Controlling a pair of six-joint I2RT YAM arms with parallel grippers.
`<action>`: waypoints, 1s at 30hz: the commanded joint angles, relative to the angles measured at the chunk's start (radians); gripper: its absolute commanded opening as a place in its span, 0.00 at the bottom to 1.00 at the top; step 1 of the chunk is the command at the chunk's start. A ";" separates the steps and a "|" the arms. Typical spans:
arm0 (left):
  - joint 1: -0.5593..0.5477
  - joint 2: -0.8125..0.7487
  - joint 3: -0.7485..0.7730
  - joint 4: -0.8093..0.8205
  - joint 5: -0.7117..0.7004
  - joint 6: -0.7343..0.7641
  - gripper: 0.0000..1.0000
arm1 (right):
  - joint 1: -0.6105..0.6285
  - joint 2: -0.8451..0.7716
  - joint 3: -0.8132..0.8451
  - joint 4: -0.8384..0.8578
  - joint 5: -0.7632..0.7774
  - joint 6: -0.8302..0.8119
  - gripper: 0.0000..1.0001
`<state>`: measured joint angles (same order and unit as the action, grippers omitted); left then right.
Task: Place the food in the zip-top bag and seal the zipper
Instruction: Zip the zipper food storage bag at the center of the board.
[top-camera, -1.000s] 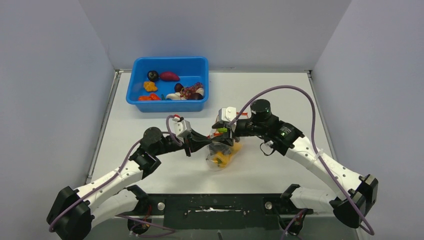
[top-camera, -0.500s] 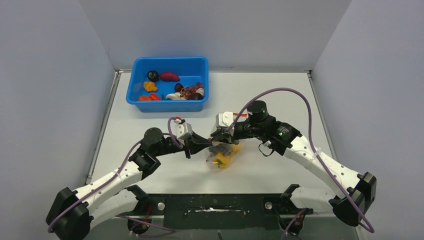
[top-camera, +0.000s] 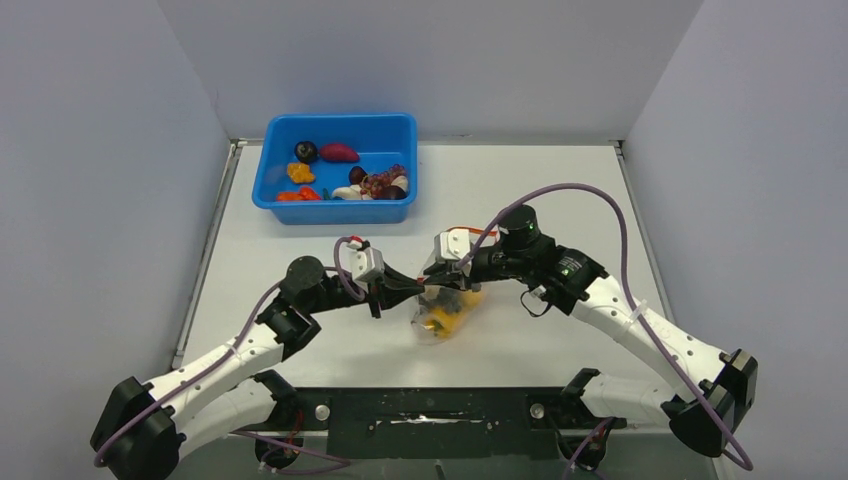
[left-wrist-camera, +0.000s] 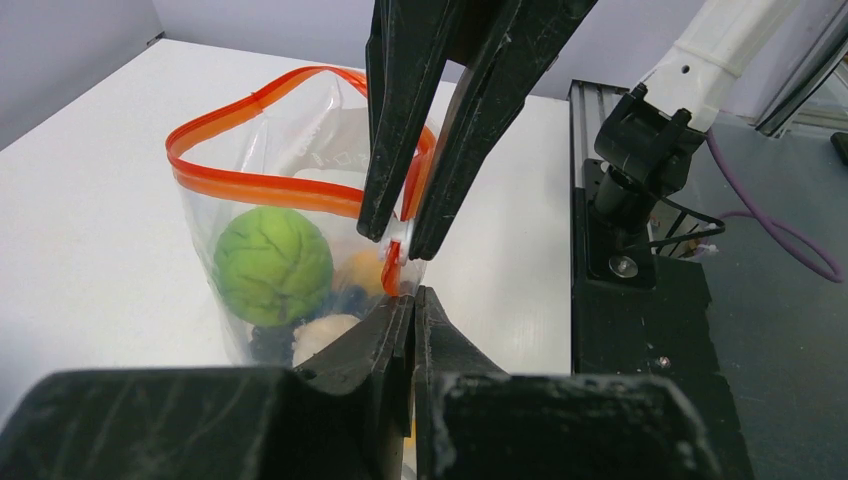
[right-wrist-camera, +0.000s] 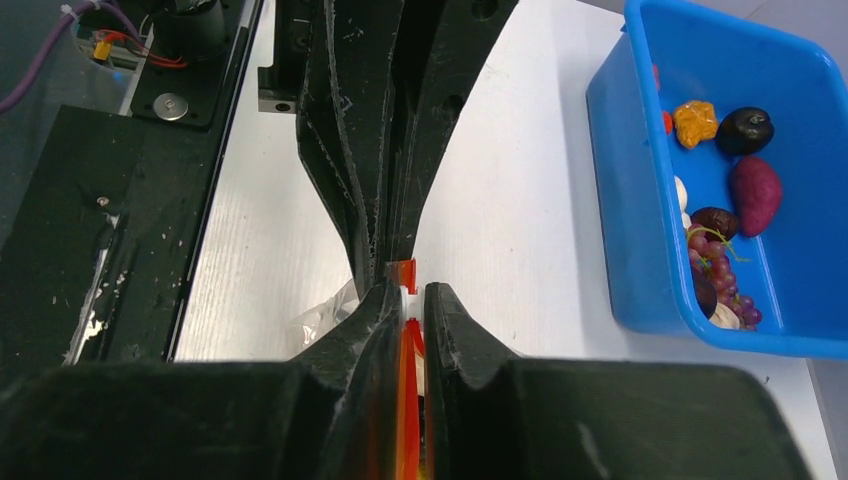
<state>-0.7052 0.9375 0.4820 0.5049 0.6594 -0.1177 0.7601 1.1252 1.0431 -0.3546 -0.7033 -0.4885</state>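
Observation:
The clear zip-top bag (top-camera: 443, 313) stands on the table between both arms, its red-orange zipper (left-wrist-camera: 250, 185) gaping in a loop. Inside lie a green ball (left-wrist-camera: 272, 265), yellow food (top-camera: 447, 318), a pale piece and dark pieces. My left gripper (left-wrist-camera: 413, 300) is shut on the bag's edge at the zipper's near end. Coming from the opposite side, my right gripper (right-wrist-camera: 405, 300) is shut on the zipper (right-wrist-camera: 402, 270), with a small white part between its tips. The two grippers almost touch tip to tip, left gripper (top-camera: 415, 287) and right gripper (top-camera: 432, 282).
A blue bin (top-camera: 338, 205) at the back left holds more toy food, among it grapes (right-wrist-camera: 715, 262) and a purple piece (right-wrist-camera: 755, 195). The black base rail (top-camera: 430, 410) runs along the near edge. Grey walls enclose the white table (top-camera: 540, 190).
My right gripper has shut on the zipper and drifted slightly toward the near side. The left gripper has kept its grip and barely moved.

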 joint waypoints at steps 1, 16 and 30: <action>-0.002 -0.045 0.034 0.083 0.005 0.028 0.00 | -0.004 -0.032 -0.015 -0.011 0.019 -0.021 0.00; -0.001 -0.067 0.068 -0.020 0.028 0.099 0.00 | -0.055 -0.033 0.021 -0.085 0.096 -0.059 0.00; -0.001 -0.100 0.059 -0.020 0.010 0.077 0.00 | -0.105 -0.050 0.018 -0.095 0.083 -0.040 0.00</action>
<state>-0.7052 0.8898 0.4969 0.4309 0.6483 -0.0399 0.6983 1.1030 1.0367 -0.4221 -0.6933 -0.5213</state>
